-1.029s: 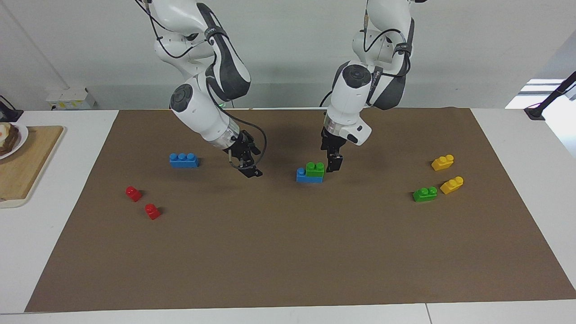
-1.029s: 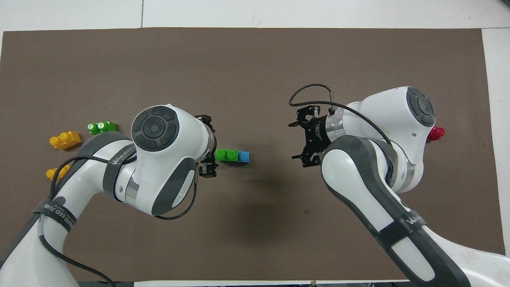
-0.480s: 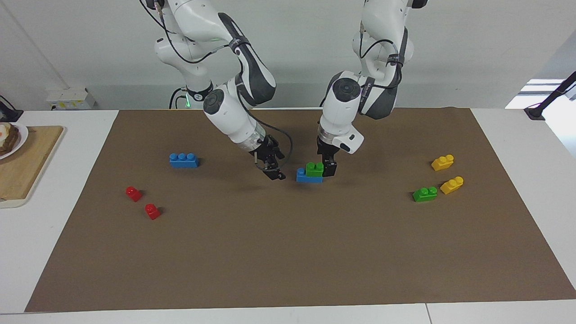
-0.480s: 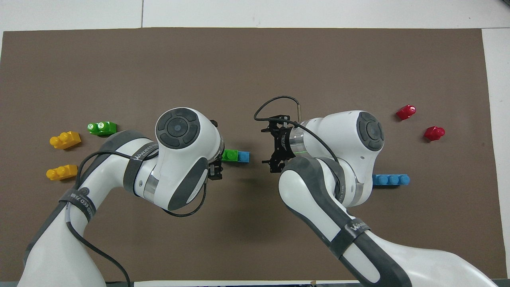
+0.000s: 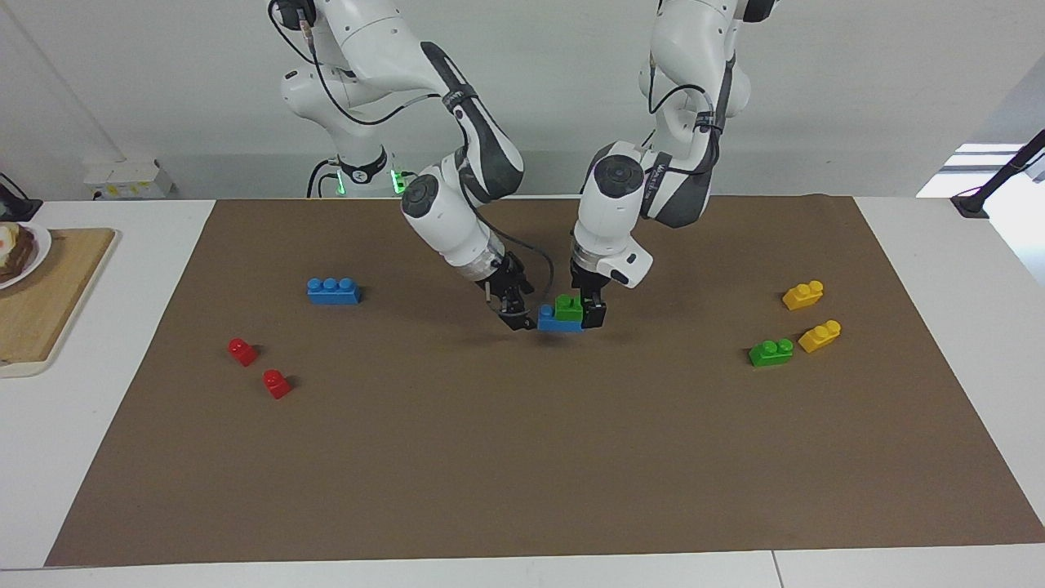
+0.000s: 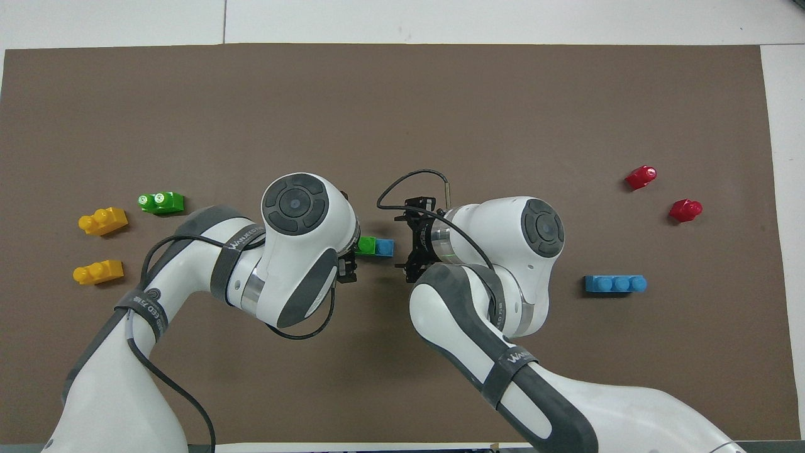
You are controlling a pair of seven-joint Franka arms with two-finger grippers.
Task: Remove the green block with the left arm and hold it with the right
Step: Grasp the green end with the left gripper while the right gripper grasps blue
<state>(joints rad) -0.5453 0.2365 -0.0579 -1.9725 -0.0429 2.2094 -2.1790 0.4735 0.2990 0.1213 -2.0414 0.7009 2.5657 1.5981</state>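
The green block [image 5: 570, 307] is stuck on a blue brick [image 5: 558, 323] in the middle of the brown mat; both also show in the overhead view, the green block [image 6: 366, 245] and the blue brick [image 6: 385, 247]. My left gripper [image 5: 592, 313] is low at the green block's end toward the left arm's side, open, with one fingertip [image 6: 345, 272] showing past the wrist. My right gripper [image 5: 517, 315] is open, low at the blue brick's other end, and shows in the overhead view [image 6: 407, 243]. Neither holds anything.
A second green brick [image 5: 771, 352] and two yellow bricks [image 5: 802, 295] [image 5: 820, 336] lie toward the left arm's end. A long blue brick [image 5: 333, 291] and two red bricks [image 5: 242, 351] [image 5: 277, 383] lie toward the right arm's end. A wooden board [image 5: 49, 302] sits off the mat.
Both grippers have closed in on the stacked bricks from either end. The right gripper travelled farthest, from a short way toward the right arm's side. The bricks have not moved.
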